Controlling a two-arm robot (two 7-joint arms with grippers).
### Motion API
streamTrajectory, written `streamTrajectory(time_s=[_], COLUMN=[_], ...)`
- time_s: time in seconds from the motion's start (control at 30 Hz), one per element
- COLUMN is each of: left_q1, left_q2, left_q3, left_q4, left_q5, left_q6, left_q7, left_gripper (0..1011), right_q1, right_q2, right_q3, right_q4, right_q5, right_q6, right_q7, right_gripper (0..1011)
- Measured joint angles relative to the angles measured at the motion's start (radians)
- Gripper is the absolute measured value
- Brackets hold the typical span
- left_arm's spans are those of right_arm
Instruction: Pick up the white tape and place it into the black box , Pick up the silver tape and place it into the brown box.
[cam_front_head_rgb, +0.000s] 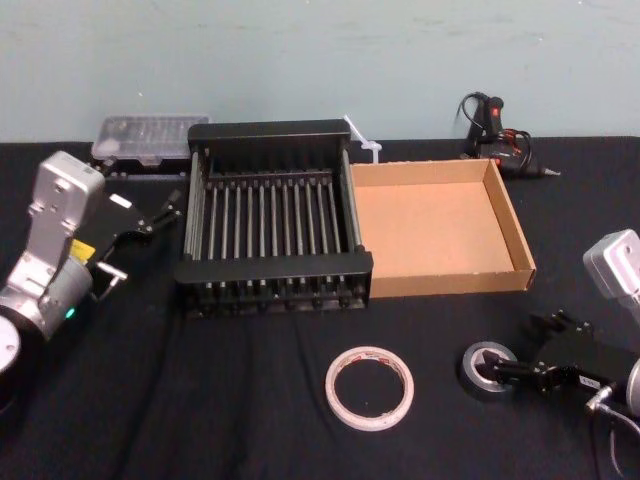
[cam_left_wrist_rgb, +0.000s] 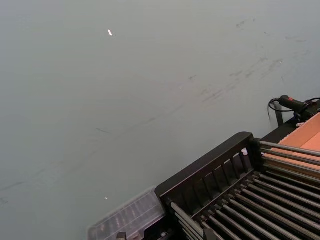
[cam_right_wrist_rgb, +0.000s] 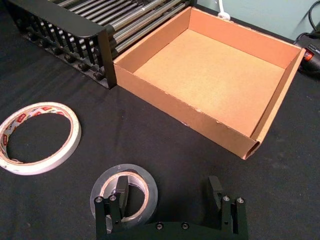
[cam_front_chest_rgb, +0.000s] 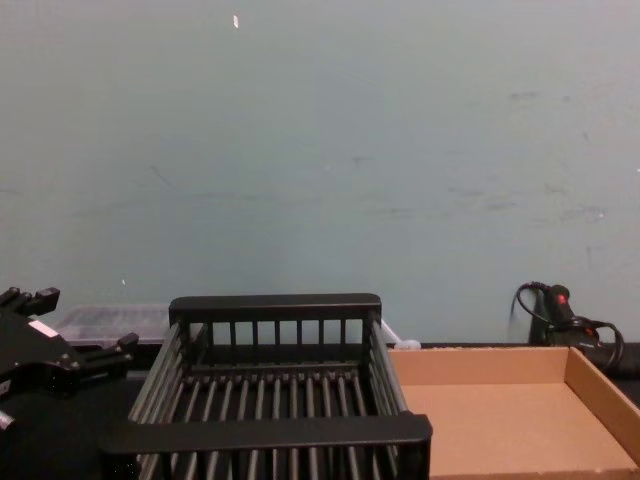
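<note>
The white tape (cam_front_head_rgb: 369, 388) (cam_right_wrist_rgb: 37, 137), a thin wide ring with red print inside, lies flat on the black cloth in front of the black box (cam_front_head_rgb: 272, 272) (cam_front_chest_rgb: 265, 432). To its right lies the silver tape (cam_front_head_rgb: 480, 368) (cam_right_wrist_rgb: 102, 182), a smaller thick grey roll. My right gripper (cam_front_head_rgb: 515, 372) (cam_right_wrist_rgb: 168, 186) is open low over it: one finger (cam_right_wrist_rgb: 121, 187) sits over the roll's pale centre, the other (cam_right_wrist_rgb: 215, 189) stands outside the roll. The brown box (cam_front_head_rgb: 505, 215) (cam_right_wrist_rgb: 165, 102) beside the black box holds nothing. My left gripper (cam_front_head_rgb: 150, 205) (cam_front_chest_rgb: 78, 322) hangs open left of the black box.
A clear plastic case (cam_front_head_rgb: 150, 135) (cam_left_wrist_rgb: 127, 217) lies behind the black box at the back left. A black tool with a cable (cam_front_head_rgb: 495, 125) (cam_front_chest_rgb: 560, 310) rests at the back right, behind the brown box. A grey-green wall closes off the table's far edge.
</note>
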Motion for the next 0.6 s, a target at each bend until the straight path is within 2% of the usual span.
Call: streamTrajectory(time_s=[0.6], left_q1=[0.000], left_q2=[0.000], left_q3=[0.000], left_q4=[0.000], left_q5=[0.000], left_q6=[0.000], left_q7=[0.000], left_gripper=[1001], right_q1=[0.000], right_q2=[-0.028], right_q3=[0.012], right_q4=[0.017], right_q5=[-0.030], right_q6=[0.026], right_q7=[0.032], right_gripper=[1002])
